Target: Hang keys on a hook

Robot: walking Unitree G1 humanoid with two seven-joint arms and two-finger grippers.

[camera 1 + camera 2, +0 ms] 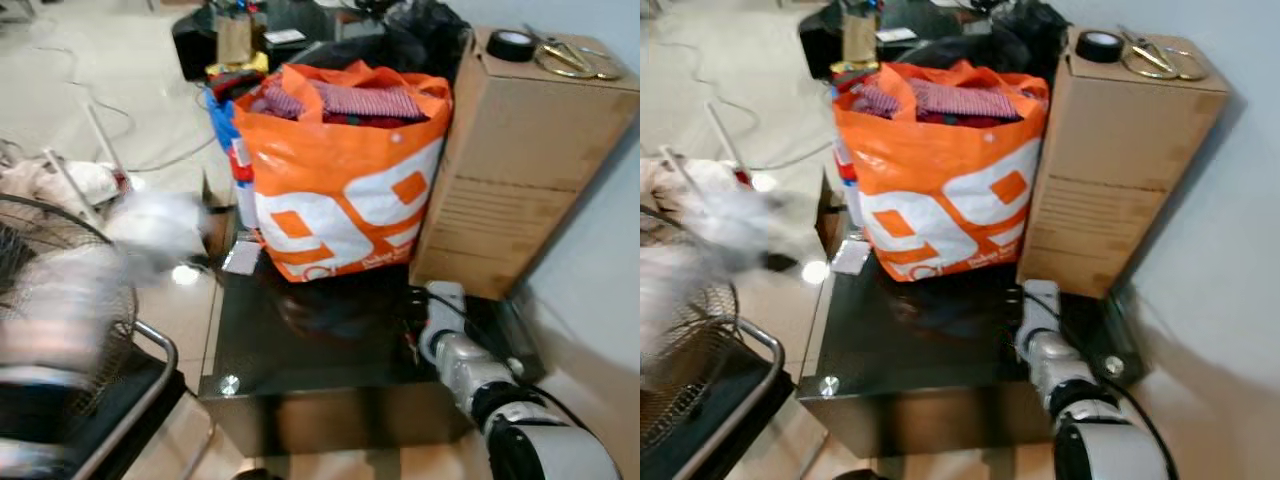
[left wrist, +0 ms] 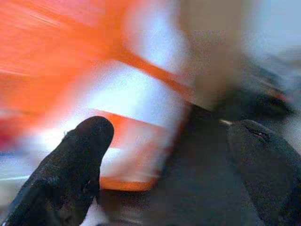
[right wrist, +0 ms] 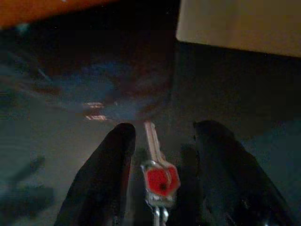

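Our right gripper (image 3: 162, 141) rests low over the dark glass table (image 1: 300, 350), its fingers spread apart on either side of the red-headed key (image 3: 159, 175), which lies flat on the glass without being pinched. Our left gripper (image 2: 171, 136), blurred, is spread wide before the orange bag (image 1: 340, 180) beside the cardboard box (image 1: 520, 160).

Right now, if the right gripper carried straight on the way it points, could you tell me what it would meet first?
Most likely the red-headed key, which lies on the dark glass table between the open fingers of the right gripper. Beyond it stands the cardboard box, though depth is hard to judge.
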